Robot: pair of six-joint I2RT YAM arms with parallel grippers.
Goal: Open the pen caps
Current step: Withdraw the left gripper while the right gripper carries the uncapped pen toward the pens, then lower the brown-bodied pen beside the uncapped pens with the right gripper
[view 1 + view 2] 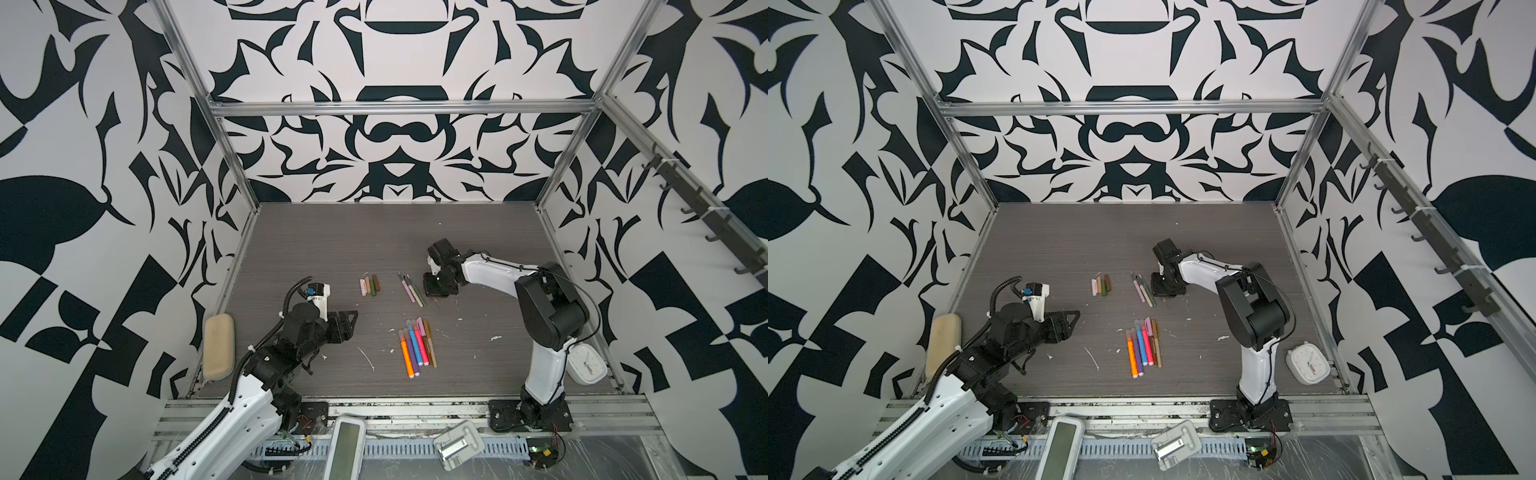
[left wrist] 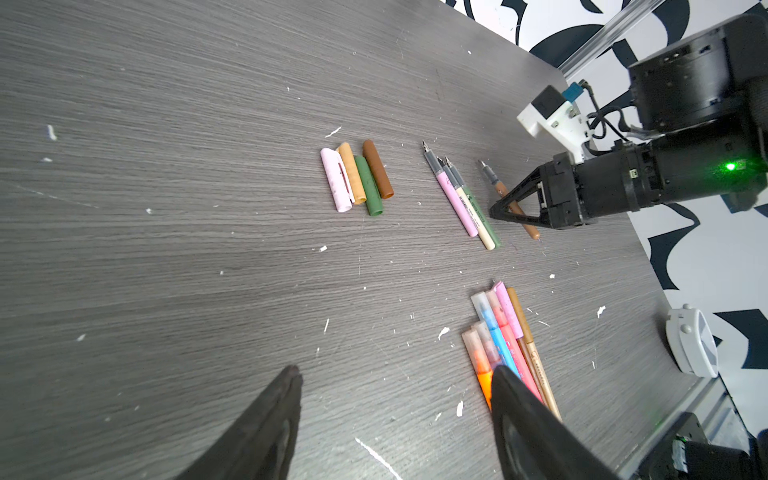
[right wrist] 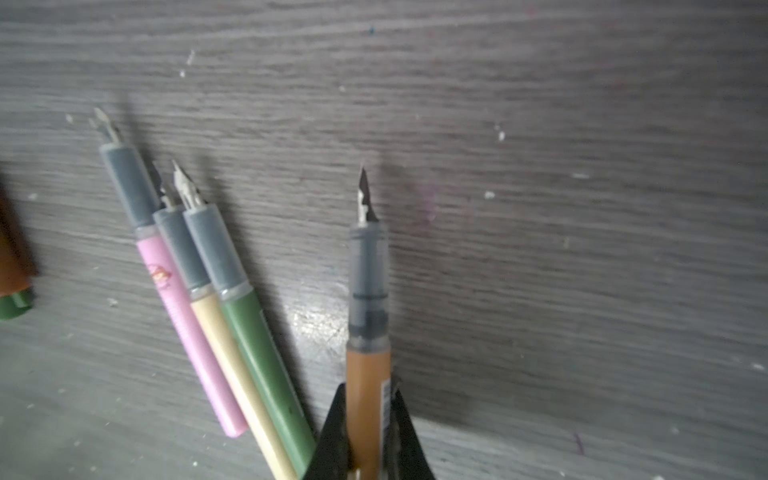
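Left gripper (image 2: 395, 372) is nearest, well above the grey wood-grain table (image 1: 332, 241) — fingers spread wide, nothing between them. In the left wrist view one fingertip overlaps the near ends of the capped pens (image 1: 417, 345); it does not touch them. That bunch is about seven slim markers lying side by side and touching: orange, purple, blue, coral, lilac, tan. Most sit under pale translucent caps. The tan barrel carries a small round mark and a line of print, too small to read.

Near right corner: white alarm clock (image 1: 584, 365). Left edge: beige oblong case (image 1: 219, 351).

Farther back, four loose pen caps (image 2: 357, 178) lie in a tight row, touching: pink, tan, olive green, brown. They are stubby, rounded ends pointing away.

To their right and apart lie three uncapped pens (image 3: 199, 291) with pink, cream and green barrels, grey grip sections and bare metal nibs pointing away. The pink barrel bears a small orange emblem, the cream one a dark printed line — neither legible.

Farthest is the right gripper (image 3: 368, 386), fingers pinched narrow on the barrel of the brown pen (image 3: 368, 291). This pen is uncapped and sits just beside the three. A white strip with dark bars shows at the grip, unreadable.
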